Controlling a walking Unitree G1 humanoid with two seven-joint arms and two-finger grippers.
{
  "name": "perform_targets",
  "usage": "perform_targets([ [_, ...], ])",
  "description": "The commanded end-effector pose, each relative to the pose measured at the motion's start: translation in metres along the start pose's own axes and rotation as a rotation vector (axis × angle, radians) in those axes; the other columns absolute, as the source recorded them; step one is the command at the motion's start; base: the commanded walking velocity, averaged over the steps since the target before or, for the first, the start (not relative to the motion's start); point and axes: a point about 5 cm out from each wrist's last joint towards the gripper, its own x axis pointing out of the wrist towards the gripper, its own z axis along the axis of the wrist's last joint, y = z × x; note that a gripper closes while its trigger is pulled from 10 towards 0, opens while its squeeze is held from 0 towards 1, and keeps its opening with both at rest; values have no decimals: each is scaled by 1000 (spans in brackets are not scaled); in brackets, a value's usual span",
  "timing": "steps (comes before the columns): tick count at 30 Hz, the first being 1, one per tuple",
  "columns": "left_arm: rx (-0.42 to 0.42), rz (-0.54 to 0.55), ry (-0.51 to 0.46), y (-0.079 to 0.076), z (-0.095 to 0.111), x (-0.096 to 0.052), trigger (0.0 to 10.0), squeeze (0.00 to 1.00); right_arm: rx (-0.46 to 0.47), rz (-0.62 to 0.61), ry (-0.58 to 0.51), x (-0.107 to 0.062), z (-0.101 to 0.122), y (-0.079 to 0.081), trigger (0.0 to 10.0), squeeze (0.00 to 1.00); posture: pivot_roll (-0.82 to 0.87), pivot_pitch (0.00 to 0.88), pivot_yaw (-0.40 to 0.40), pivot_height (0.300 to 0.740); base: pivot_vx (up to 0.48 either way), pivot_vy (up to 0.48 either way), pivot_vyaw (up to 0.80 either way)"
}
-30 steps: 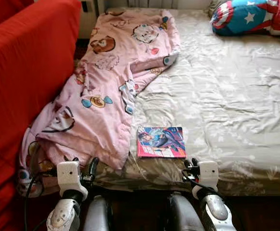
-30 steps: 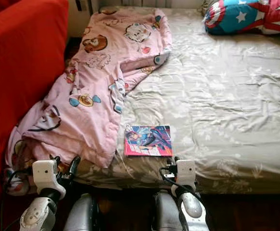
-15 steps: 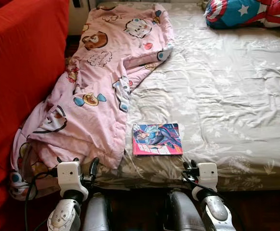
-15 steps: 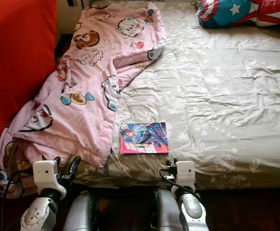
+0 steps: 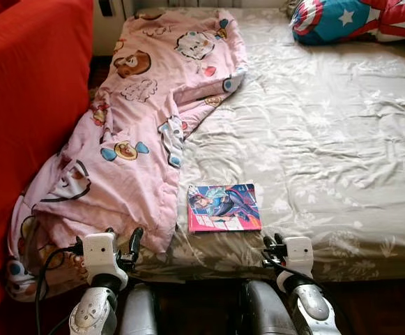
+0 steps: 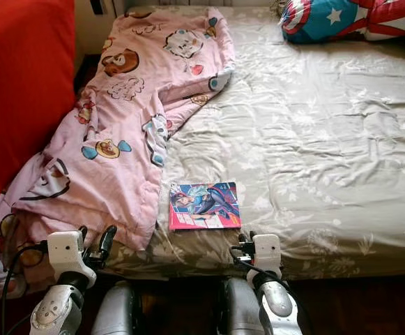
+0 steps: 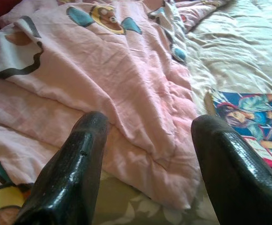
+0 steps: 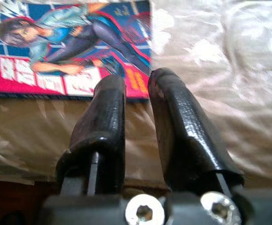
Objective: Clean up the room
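Just ahead of right gripper (image 8: 136, 82), jaws near-closed, comic book (image 5: 224, 207); left gripper (image 7: 147, 126) wide, over pink blanket (image 5: 139, 139).

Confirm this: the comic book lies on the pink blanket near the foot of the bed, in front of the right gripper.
Not quite: the comic book lies on the bare beige sheet beside the pink blanket, as the left eye view shows. It is near the foot, ahead of the right gripper.

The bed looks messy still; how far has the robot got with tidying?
Nothing looks done yet. The pink quilt lies crumpled along the bed, and a comic sits near its edge. Both tools hold nothing: the left tool is open by the quilt, the right tool shut just short of the comic.
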Motion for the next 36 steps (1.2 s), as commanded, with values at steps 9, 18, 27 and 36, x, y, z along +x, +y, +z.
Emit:
perform_targets([
  [9, -3, 5, 38, 1, -8, -4, 10000, 0, 1, 52, 40, -2, -9, 7, 10000, 0, -46, 244, -11, 615, 323, 0, 0],
  [18, -5, 6, 38, 0, -9, -4, 10000, 0, 6, 68, 52, -1, -11, 9, 10000, 0, -48, 246, -12, 615, 326, 0, 0],
  [27, -6, 3, 36, -1, -8, -4, 10000, 0, 6, 58, 53, 0, -9, 4, 10000, 0, -48, 251, -13, 615, 345, 0, 0],
  [36, -5, 0, 33, -2, -8, -4, 10000, 0, 11, 37, 53, 1, -8, 3, 10000, 0, -48, 254, -14, 615, 328, 0, 0],
])
